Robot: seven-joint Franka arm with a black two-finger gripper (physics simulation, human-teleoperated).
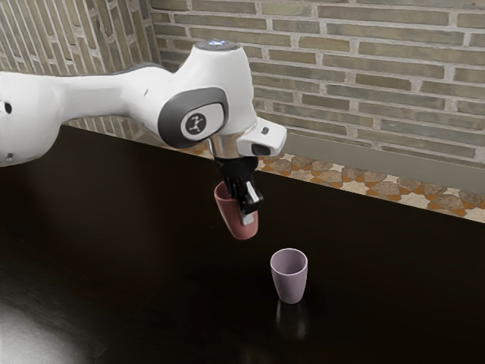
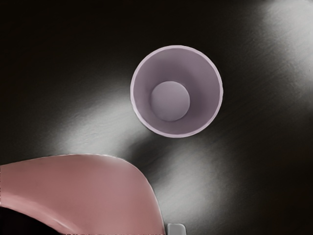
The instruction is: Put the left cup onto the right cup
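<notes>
Pink cup [image 2: 73, 191] sits closest, hanging from the hand [image 1: 246, 206], which is clamped on its wall at the rim, apparently with one finger inside and one outside. That rim grip leaves the base free to drop into another cup, though the cup hangs tilted, mouth up. It is in the air, well clear of the bench [image 1: 114, 273].

Lilac cup [image 1: 289, 274] stands upright on the bench with its mouth open. It is lower than the hand, toward the exterior view's right, and apart from the pink cup. In the wrist view its opening lies just beyond the held cup, not yet under it.

Between the two cups I see nothing in the way. Behind the bench runs a brick wall [image 1: 364, 68].
</notes>
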